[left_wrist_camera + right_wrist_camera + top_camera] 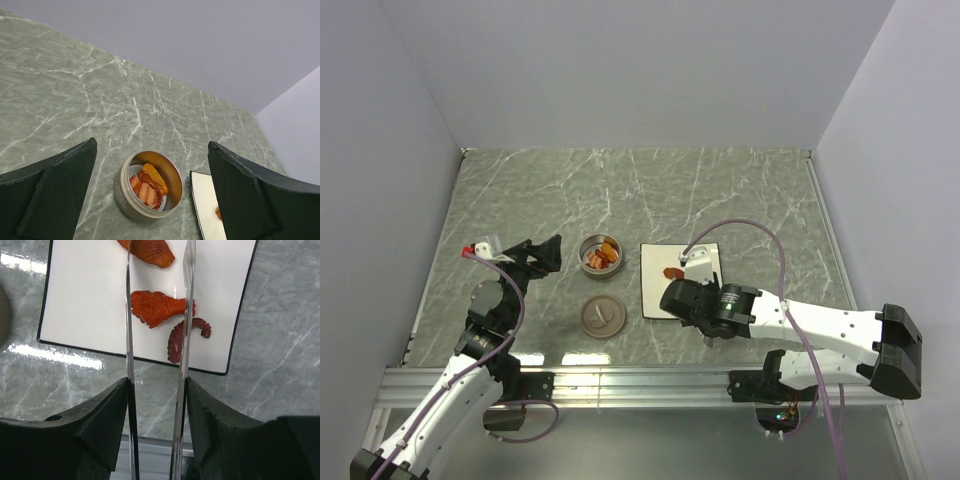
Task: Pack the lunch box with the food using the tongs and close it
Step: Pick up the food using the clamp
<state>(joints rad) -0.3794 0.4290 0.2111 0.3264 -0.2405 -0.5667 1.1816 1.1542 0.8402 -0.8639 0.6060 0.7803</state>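
Note:
The lunch box (600, 255), a small round silver tin (125, 192), stands open with several orange and red food pieces (148, 186) inside. Its disc lid (602, 315) lies flat on the table just in front of it. My left gripper (545, 255) hovers left of the tin, open and empty (152, 145). My right gripper (156, 382) is part open, holding the tongs (129, 340), whose two thin arms reach out over the white plate (85, 300). Between the tong arms lies a drumstick-shaped red food piece (155, 307). A curled dark red piece (175, 342) and an orange piece (150, 250) lie close by.
The white square plate (655, 290) sits right of the tin, with food (673, 272) on it. Grey walls enclose the marble table on three sides. A metal rail (650, 380) runs along the near edge by the arm bases.

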